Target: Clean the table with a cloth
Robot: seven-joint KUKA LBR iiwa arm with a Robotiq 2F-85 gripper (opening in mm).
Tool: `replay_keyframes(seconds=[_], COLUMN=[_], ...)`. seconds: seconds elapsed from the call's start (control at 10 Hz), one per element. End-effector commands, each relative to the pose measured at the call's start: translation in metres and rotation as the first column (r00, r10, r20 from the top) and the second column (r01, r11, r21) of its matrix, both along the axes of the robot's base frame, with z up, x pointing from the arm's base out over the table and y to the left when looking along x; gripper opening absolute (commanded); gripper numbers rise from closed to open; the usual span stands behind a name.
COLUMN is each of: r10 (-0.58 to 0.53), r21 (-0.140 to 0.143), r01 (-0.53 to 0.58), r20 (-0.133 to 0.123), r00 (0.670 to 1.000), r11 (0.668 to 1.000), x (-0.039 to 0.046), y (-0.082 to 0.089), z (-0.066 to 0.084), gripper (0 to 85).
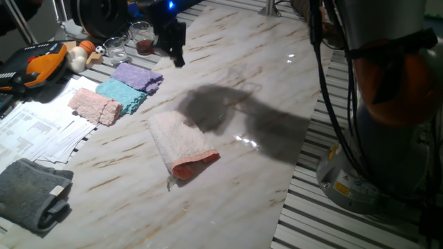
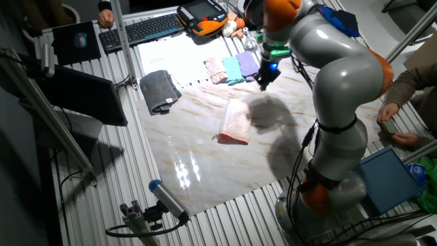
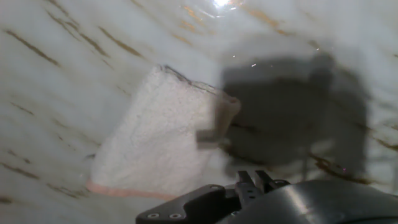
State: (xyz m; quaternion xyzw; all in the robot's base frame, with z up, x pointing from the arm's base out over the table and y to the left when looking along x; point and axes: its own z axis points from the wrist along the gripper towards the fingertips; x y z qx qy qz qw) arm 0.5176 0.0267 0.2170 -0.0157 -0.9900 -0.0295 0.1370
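The cloth (image 1: 181,145) is a pale pinkish-white folded terry towel with an orange-red edge. It lies flat near the middle of the white marble-look table (image 1: 242,194). It also shows in the other fixed view (image 2: 235,121) and in the hand view (image 3: 155,143). My gripper (image 1: 173,48) hangs in the air above the table's far side, apart from the cloth and holding nothing; it also shows in the other fixed view (image 2: 265,76). Its shadow falls on the table beside the cloth. Its fingers are blurred, so their spacing is unclear.
A salmon-pink cloth (image 1: 95,106), a teal cloth (image 1: 122,93) and a purple cloth (image 1: 136,75) lie in a row at the table's left. A grey towel (image 1: 31,194) lies at the near left. Two glasses (image 1: 142,38), papers (image 1: 34,124) and an orange pendant (image 1: 41,62) stand beyond.
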Motion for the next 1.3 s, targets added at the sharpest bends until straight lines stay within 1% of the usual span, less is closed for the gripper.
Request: replay_keyframes(seconds=[0.0, 0.1, 0.2, 0.3, 0.4, 0.5, 0.6, 0.7, 0.9, 1.0, 1.1, 1.2], r10=[-0.015, -0.034, -0.053, -0.083, -0.106, -0.128, -0.145, -0.171, -0.201, -0.213, -0.218, -0.227], r21=[-0.001, -0.002, -0.010, -0.014, -0.005, 0.010, 0.021, 0.025, 0.035, 0.037, 0.034, 0.035], r01=[0.015, 0.034, 0.054, 0.084, 0.107, 0.128, 0.144, 0.169, 0.198, 0.210, 0.215, 0.224], r20=[0.008, 0.023, 0.045, 0.071, 0.084, 0.085, 0.091, 0.094, 0.113, 0.128, 0.147, 0.153], r00=[1.000, 0.999, 0.998, 0.994, 0.991, 0.988, 0.985, 0.981, 0.973, 0.969, 0.965, 0.962], r11=[1.000, 0.999, 0.998, 0.996, 0.994, 0.992, 0.989, 0.985, 0.980, 0.977, 0.976, 0.974], x=[0.0007, -0.0020, -0.0067, -0.0134, -0.0184, -0.0199, -0.0188, -0.0166, -0.0123, -0.0126, -0.0135, -0.0139], y=[0.021, 0.037, 0.053, 0.069, 0.079, 0.087, 0.092, 0.094, 0.096, 0.097, 0.098, 0.099], z=[-0.010, -0.021, -0.034, -0.050, -0.063, -0.074, -0.082, -0.089, -0.098, -0.103, -0.108, -0.112], gripper=[34.0, 34.0, 34.0, 34.0, 34.0, 51.0, 51.0, 51.0, 51.0, 68.0, 68.0, 68.0])
